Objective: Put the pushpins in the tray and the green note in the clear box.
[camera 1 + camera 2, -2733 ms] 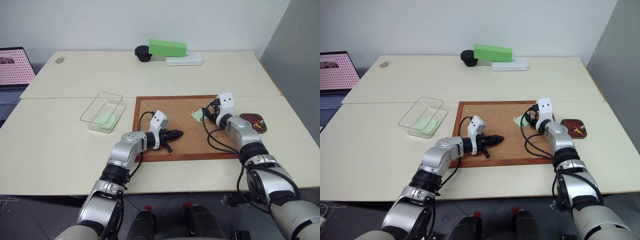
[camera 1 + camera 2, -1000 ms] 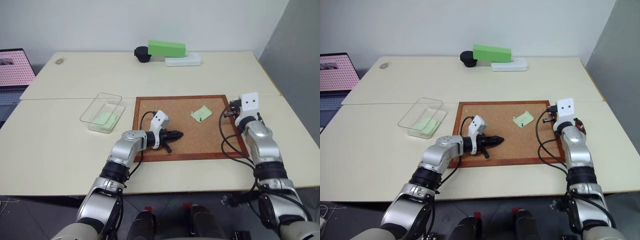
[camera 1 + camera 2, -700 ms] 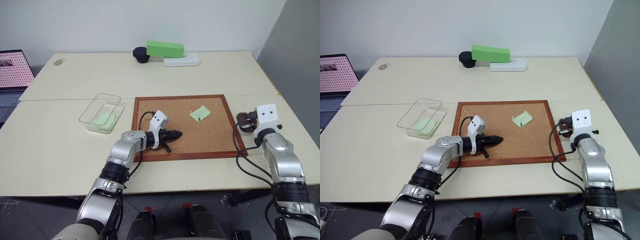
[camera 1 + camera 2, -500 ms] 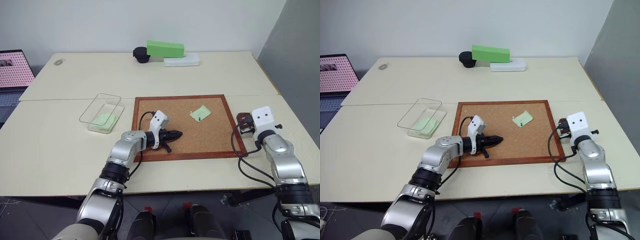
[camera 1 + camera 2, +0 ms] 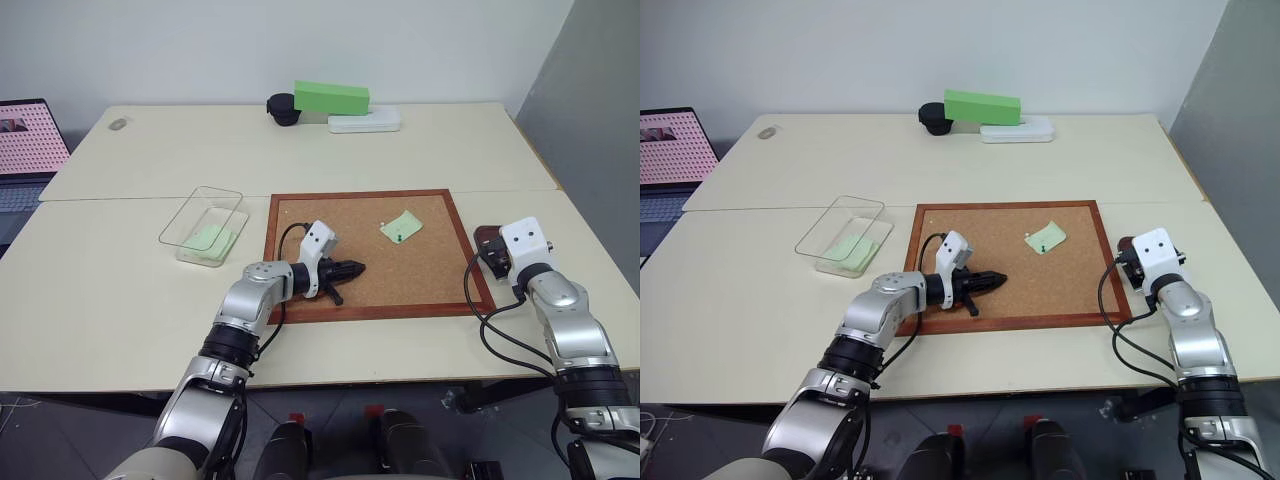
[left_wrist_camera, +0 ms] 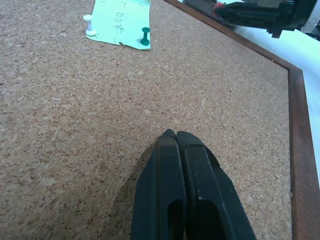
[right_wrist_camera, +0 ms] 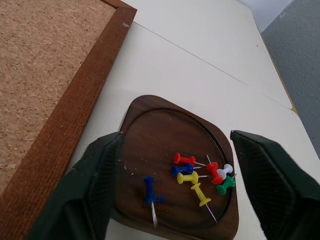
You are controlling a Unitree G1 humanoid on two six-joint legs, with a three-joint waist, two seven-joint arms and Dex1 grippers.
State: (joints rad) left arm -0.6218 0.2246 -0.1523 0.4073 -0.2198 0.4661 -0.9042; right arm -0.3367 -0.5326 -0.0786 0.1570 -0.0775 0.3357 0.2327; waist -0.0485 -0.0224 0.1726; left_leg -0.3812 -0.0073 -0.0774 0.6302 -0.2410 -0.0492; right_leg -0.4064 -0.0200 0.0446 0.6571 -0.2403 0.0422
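Right hand (image 7: 175, 200) hangs released over the tray (image 7: 150, 130); left hand (image 6: 182, 150) is clenched empty. We risk tearing the green note (image 6: 120, 22), two pushpins (image 6: 145, 37) still fixing it.

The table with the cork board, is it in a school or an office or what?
Probably an office or a lab workroom. Pale tables are pushed together by a bare wall, a laptop sits open at one edge, and the cork board holds a pinned green note.

Left gripper (image 6: 172, 136) is lying low, reaching right, fingers pressed together. Right gripper (image 7: 172, 187) is hovering with jaws spread wide, pointing forward, empty.
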